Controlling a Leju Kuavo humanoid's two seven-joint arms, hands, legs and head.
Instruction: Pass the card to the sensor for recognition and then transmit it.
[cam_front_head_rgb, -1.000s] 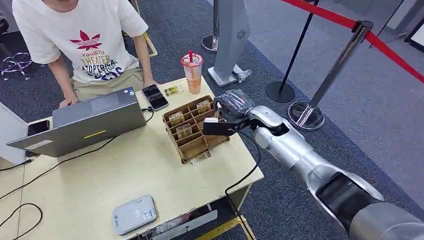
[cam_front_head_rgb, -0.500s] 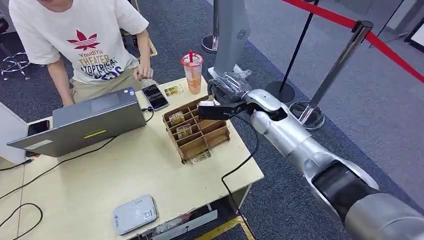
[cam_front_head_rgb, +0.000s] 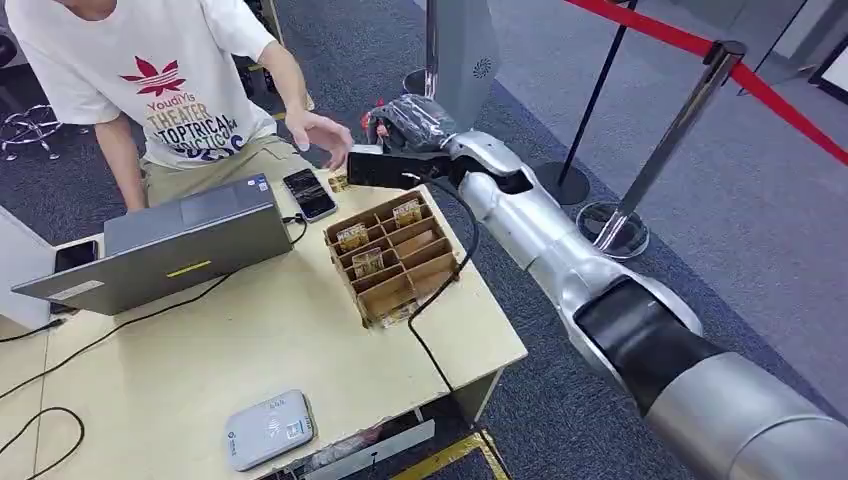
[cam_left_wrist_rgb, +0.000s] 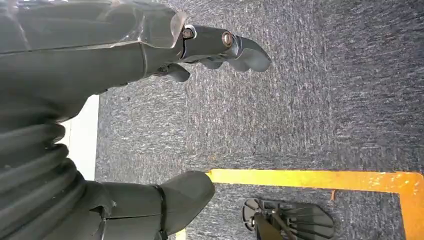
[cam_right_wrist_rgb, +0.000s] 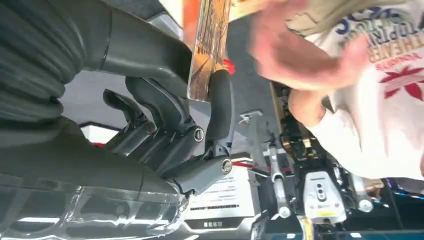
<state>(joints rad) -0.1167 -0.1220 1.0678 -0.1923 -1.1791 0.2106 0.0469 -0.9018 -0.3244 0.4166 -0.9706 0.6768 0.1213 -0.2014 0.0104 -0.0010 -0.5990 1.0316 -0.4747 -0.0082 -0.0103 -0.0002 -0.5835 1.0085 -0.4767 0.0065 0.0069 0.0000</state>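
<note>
- R hand (cam_front_head_rgb: 400, 125) reaches out over the far edge of the bench (cam_front_head_rgb: 300, 350), wrapped in clear plastic film, silver arm stretched from lower right of head view
- Card (cam_right_wrist_rgb: 206, 47) is pinched edge-on btw the thick thumb and dark fingers (cam_right_wrist_rgb: 221, 105) of the R hand in the R wrist view; printed face w/ orange-brown artwork; the other fingers curl behind it
- In head view the card itself can't be made out; hidden by the dark hand
- A person's hand (cam_front_head_rgb: 322, 135) is stretched toward the R hand, palm open, near but not touching as far as can be told; same hand shows blurred in R wrist view (cam_right_wrist_rgb: 300, 50)
- Person wears a white T-shirt (cam_front_head_rgb: 150, 70) w/ red leaf print, sits at far side of bench
- L hand (cam_left_wrist_rgb: 150, 75) hangs over dark carpet; fingers apart from thumb, holding nothing; a yellow floor line (cam_left_wrist_rgb: 310, 180) runs below it
- Sensor (cam_front_head_rgb: 268, 428), a pale grey flat box, lies on the near edge of the bench, well apart from the R hand
- Brown cardboard divider box (cam_front_head_rgb: 390, 255) sits mid-bench, w/ small packets in some compartments
- Grey laptop (cam_front_head_rgb: 160, 245) open toward the person; a phone (cam_front_head_rgb: 309, 192) lies just beside it
- Drink cup mostly hidden behind R hand
- Red barrier belt on chrome post (cam_front_head_rgb: 680, 130) stands on carpet to the right
</note>
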